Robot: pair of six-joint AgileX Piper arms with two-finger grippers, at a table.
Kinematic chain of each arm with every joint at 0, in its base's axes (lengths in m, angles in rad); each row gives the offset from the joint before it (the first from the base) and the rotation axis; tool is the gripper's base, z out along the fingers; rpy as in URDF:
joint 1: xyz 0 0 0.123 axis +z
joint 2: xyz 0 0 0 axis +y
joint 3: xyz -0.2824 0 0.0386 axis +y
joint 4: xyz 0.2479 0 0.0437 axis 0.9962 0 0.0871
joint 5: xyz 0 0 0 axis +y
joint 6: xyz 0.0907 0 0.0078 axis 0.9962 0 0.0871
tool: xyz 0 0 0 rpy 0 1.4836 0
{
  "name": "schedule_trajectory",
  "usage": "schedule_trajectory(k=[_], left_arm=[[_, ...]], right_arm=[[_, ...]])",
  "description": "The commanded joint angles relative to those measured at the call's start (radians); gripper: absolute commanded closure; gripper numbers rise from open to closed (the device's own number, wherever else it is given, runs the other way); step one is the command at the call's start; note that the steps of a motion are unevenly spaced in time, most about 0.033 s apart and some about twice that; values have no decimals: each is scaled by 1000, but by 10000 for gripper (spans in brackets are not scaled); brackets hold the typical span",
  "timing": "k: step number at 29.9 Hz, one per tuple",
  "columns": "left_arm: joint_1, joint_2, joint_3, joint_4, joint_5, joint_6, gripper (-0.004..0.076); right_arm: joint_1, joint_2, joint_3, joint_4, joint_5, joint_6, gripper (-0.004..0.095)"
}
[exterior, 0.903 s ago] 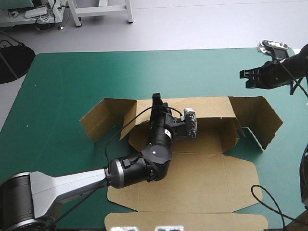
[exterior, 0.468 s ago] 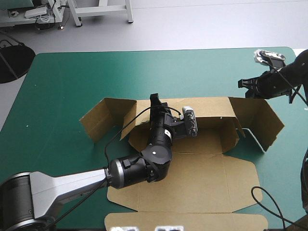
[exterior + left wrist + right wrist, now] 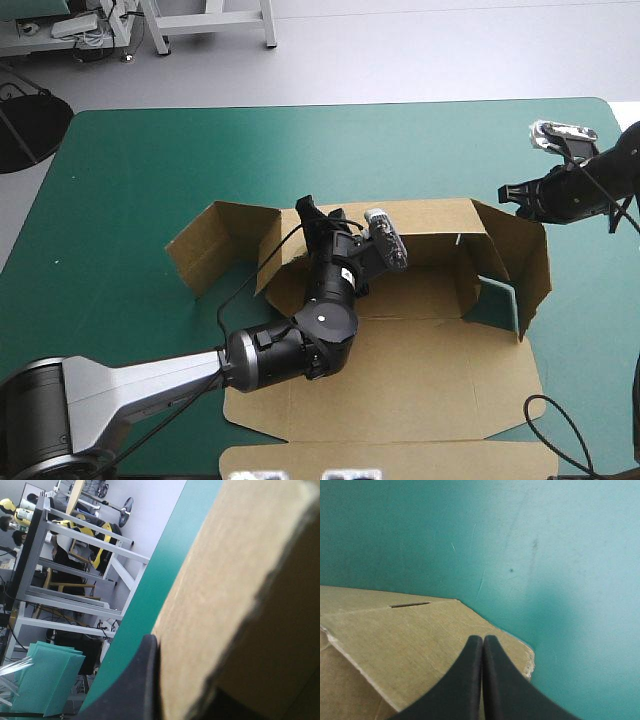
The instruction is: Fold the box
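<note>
Board clamped at the back wall, right pincer closed over a flap

Only the high view gives the whole layout. There are two pincers and one brown box [image 3: 420, 370] on the teal-green cover [image 3: 200, 150]. The box's wide panels lie flat on the near side of the left pincer [image 3: 305, 207], and its back wall and two end flaps are raised. The left pincer sits at that wall's upper edge, and its arm lies across part of the box floor. The left wrist view adds the grip: one black finger [image 3: 142, 680] presses against the board, which fills the space ahead and hides the other finger. The pincer is narrow, clamped on the box. The right pincer [image 3: 508, 191] hangs just beside the right flap's upper corner. Its own view shows both fingers meeting in one point, with the flap corner under them and cover ahead.
</note>
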Motion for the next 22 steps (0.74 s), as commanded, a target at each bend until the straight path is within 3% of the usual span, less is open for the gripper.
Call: schedule_trajectory(k=[1, 8, 13, 22], left_arm=[[-6, -48, -26, 41, 27, -36, 733], [-6, -48, -26, 36, -10, 13, 733], [-6, -45, -26, -67, -74, 151, 733], [-6, 3, -24, -168, -80, 251, 733]], right_arm=[[-1, -52, 16, 29, 13, -22, 921], [-5, -118, 141, 144, 5, -164, 921], [-5, -178, 216, 180, -62, -215, 921], [-5, -259, 395, 305, -199, -355, 925]])
